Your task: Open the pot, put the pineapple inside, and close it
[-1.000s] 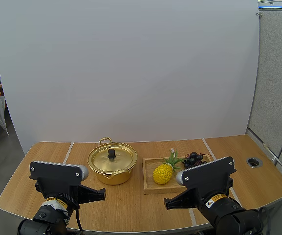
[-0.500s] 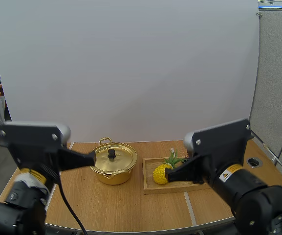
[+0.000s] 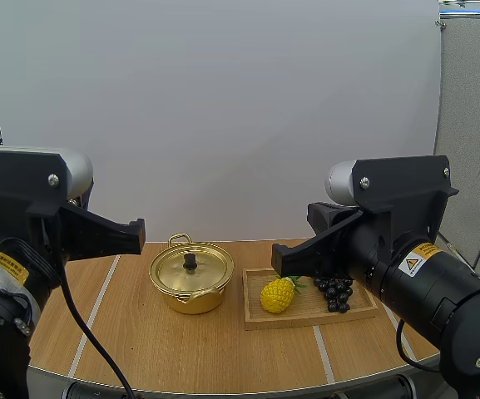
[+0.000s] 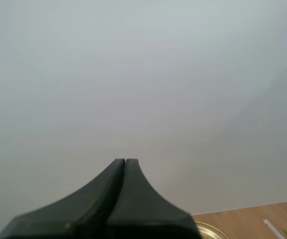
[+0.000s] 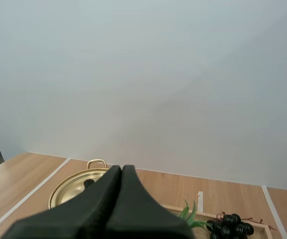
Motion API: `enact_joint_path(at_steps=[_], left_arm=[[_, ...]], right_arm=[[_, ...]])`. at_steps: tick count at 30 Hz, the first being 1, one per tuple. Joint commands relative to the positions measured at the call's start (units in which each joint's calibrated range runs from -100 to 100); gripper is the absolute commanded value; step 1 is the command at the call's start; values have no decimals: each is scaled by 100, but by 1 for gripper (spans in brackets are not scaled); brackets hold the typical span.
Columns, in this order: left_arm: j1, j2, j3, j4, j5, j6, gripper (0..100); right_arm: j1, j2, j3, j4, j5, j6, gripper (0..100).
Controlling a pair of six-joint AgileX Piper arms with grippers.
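High view: the golden pot [image 3: 193,298], its lid [image 3: 191,270] on, stands on the bench [image 3: 181,349]. The yellow pineapple [image 3: 278,294] lies on the tray [image 3: 306,314] beside it.
Left wrist view: the left hand [image 4: 125,164] is closed and empty.
Right wrist view: the right hand [image 5: 121,170] is closed and empty too.

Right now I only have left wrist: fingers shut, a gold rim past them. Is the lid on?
Observer: Yes, the lid sits on the pot, knob up.
Operator: Where's the pineapple?
Observer: The pineapple is on the tray, at the end nearer the pot, with grapes beside it.
Operator: Right gripper?
Observer: The right gripper is shut on nothing, held up off the table.
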Motion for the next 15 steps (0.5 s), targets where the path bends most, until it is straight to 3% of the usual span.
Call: enact_joint_path(at_steps=[1, 14, 15], left_arm=[[-7, 404, -48, 43, 81, -238, 0], [-7, 2927, -48, 43, -599, -481, 1], [-7, 3027, -48, 43, -617, -514, 2]], right_arm=[[10, 467, -39, -62, 15, -7, 0], [10, 3023, -39, -62, -776, -7, 0], [10, 3120, -39, -62, -776, -7, 8]])
